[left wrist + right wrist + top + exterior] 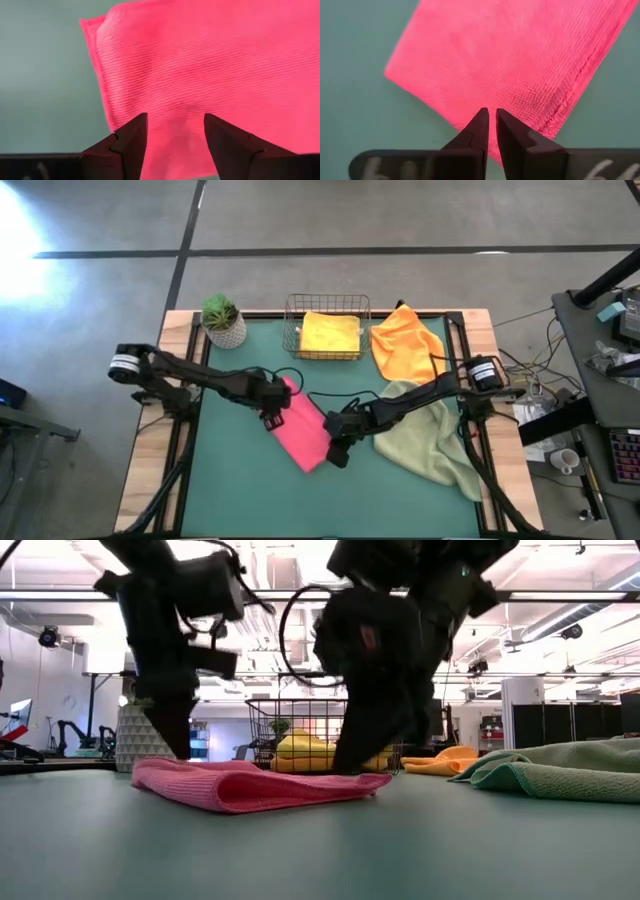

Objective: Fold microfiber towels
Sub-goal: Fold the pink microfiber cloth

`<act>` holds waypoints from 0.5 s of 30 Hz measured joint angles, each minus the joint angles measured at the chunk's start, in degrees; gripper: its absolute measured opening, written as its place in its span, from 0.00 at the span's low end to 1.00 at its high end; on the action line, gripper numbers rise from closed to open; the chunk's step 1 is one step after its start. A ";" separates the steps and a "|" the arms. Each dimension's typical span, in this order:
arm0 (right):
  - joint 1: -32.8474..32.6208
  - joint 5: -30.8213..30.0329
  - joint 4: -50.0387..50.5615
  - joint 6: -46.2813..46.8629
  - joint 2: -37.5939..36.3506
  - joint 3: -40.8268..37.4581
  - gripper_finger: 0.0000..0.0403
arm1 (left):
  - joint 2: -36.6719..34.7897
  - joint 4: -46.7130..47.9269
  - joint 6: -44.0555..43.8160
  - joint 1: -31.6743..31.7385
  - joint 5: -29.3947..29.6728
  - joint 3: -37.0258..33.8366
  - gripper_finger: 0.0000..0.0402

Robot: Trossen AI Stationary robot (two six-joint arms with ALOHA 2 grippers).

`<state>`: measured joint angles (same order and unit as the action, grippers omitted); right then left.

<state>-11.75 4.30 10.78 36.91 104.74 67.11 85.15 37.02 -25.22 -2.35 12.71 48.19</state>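
One pink towel, soft, light and limp, lies folded at bench centre; grip its hemmed edge. Left gripper released at 10 o'clock, right gripper shut at 4 o'clock, whether on cloth cannot be told.

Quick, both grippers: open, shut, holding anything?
Left gripper: open, over the pink towel, holding nothing.
Right gripper: shut at the pink towel's edge; whether it pinches cloth cannot be told.

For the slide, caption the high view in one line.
Both grippers meet over a folded pink towel at mid-table: left gripper open at its far end, right gripper shut at its near end.
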 joint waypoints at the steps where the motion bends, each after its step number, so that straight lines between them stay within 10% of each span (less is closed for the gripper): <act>1: 0.01 -0.12 -0.02 -0.07 -0.39 0.00 0.07 | -0.94 -0.07 -0.75 -0.11 -0.91 0.11 0.45; 15: 1.35 -5.31 8.92 -4.20 -8.50 0.08 0.07 | -1.62 -15.17 -10.59 -14.23 -2.17 3.32 0.45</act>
<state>-10.40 -1.02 19.69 32.71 96.24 67.19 83.53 21.86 -35.82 -16.59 10.54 51.51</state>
